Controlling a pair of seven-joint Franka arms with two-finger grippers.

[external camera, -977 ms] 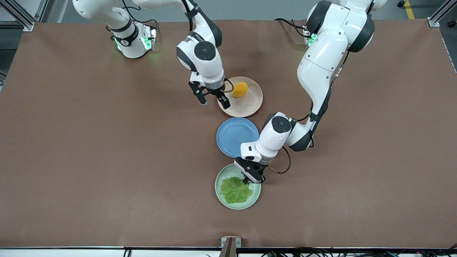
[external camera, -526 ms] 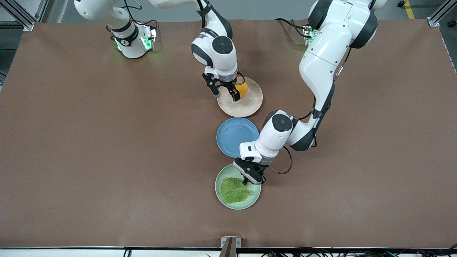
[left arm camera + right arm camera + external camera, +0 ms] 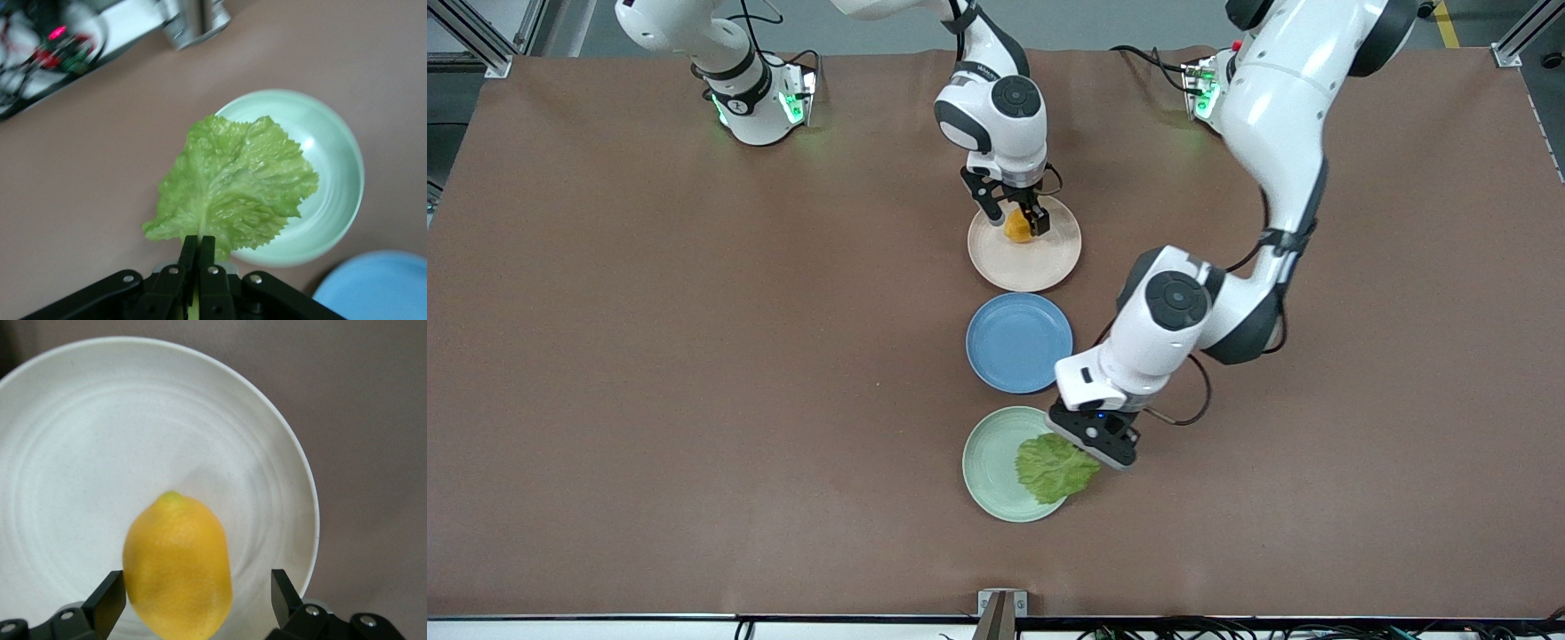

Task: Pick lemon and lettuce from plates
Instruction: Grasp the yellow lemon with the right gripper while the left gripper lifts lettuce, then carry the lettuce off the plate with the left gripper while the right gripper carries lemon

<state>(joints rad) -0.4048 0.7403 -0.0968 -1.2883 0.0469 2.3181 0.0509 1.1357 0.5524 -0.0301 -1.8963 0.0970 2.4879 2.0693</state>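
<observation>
My left gripper (image 3: 198,250) is pinched tight on the lettuce (image 3: 1055,465) by its pale stem, holding the leaf up over the edge of the mint plate (image 3: 989,462), part of it overhanging the table (image 3: 694,356). My right gripper (image 3: 1015,215) sits over the beige plate (image 3: 1040,263), fingers spread wide either side of the lemon (image 3: 177,574), which I can't confirm is touched. A blue plate (image 3: 1018,342) lies between the two plates.
</observation>
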